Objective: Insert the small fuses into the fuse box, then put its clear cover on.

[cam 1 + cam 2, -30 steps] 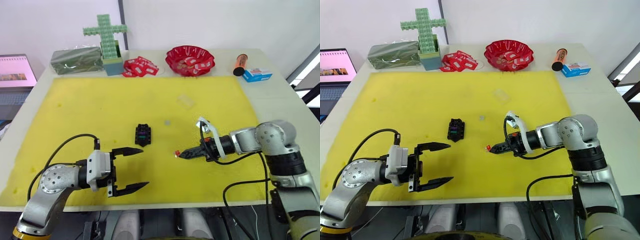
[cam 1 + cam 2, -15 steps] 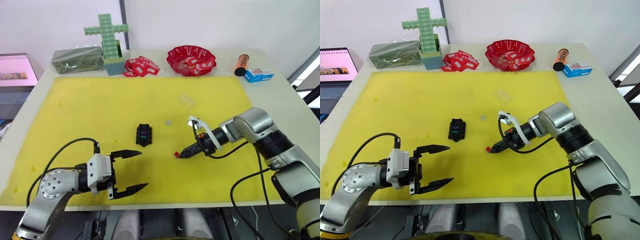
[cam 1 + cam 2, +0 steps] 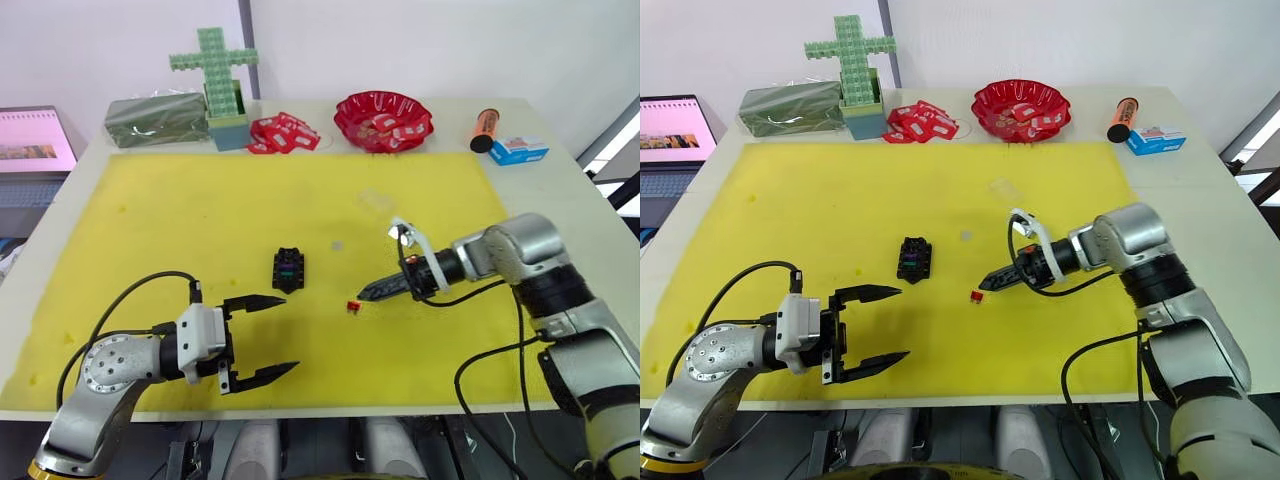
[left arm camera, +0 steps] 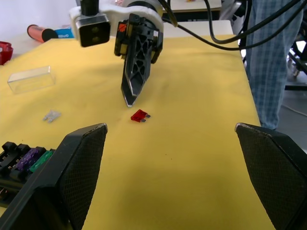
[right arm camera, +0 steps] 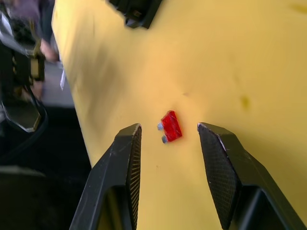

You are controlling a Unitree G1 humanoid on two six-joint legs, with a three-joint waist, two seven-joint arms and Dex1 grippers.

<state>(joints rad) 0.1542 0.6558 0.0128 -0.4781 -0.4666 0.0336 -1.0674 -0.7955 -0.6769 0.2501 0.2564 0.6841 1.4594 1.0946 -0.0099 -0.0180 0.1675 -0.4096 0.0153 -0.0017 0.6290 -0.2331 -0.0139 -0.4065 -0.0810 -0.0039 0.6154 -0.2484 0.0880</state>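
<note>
Red fuse (image 5: 171,126) is lying flat between the right end effector's (image 5: 168,143) parted, empty fingers; probably light, stiff, slippery, best pinched across its plastic body.

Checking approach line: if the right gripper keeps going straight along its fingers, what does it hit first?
Most likely the red fuse: it lies on the yellow mat just ahead of the open right gripper, centred between the fingers. Depth is unclear; the tips may touch the mat first.
</note>
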